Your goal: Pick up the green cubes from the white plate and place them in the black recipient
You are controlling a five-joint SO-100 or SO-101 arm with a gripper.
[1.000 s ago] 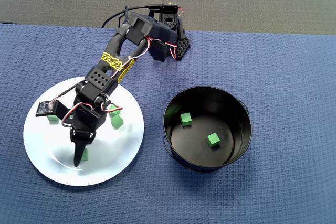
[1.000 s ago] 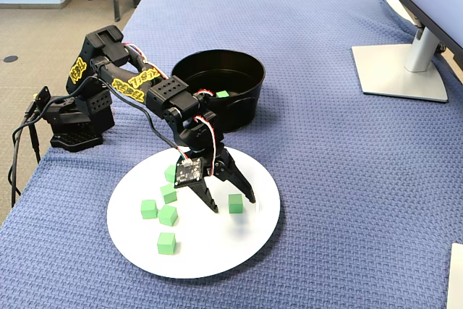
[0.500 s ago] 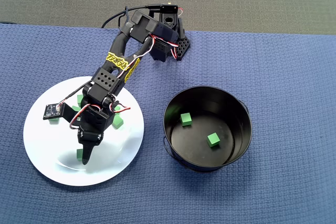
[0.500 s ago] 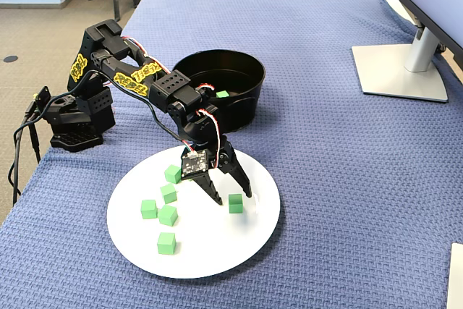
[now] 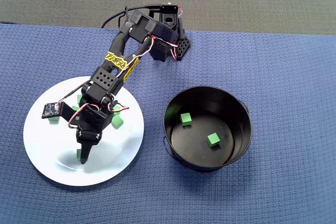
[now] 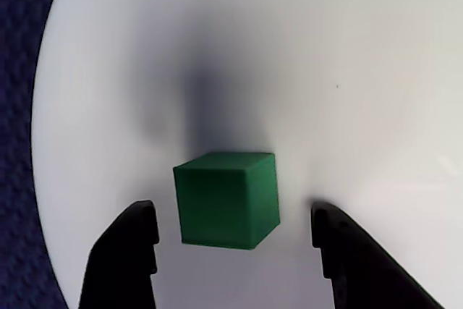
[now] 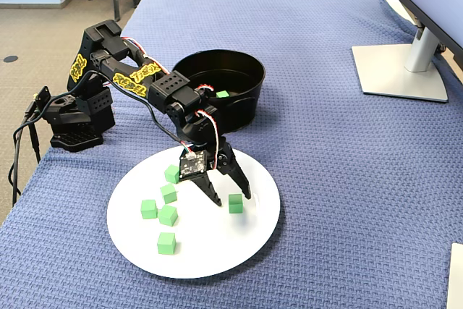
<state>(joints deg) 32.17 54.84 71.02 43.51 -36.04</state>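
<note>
My gripper [image 6: 233,215] is open and low over the white plate [image 6: 347,70]. One green cube [image 6: 228,199] sits on the plate between the two black fingers [image 6: 123,251], touching neither. The fixed view shows the gripper [image 7: 232,199] straddling that cube [image 7: 236,205] near the plate's right side, with several more green cubes [image 7: 168,215] to the left on the plate [image 7: 217,251]. In the overhead view the arm hides most of those cubes. The black recipient [image 5: 247,129] stands right of the plate [image 5: 52,166] and holds two green cubes [image 5: 212,139].
The arm's base [image 5: 168,35] is clamped at the table's far edge in the overhead view. A blue woven cloth [image 7: 347,179] covers the table. A grey monitor stand [image 7: 401,70] sits far right in the fixed view.
The arm reached a little farther and the gripper shifted slightly over the plate, and the cube still lies between its fingers. The jaws stayed open. No cube moved.
</note>
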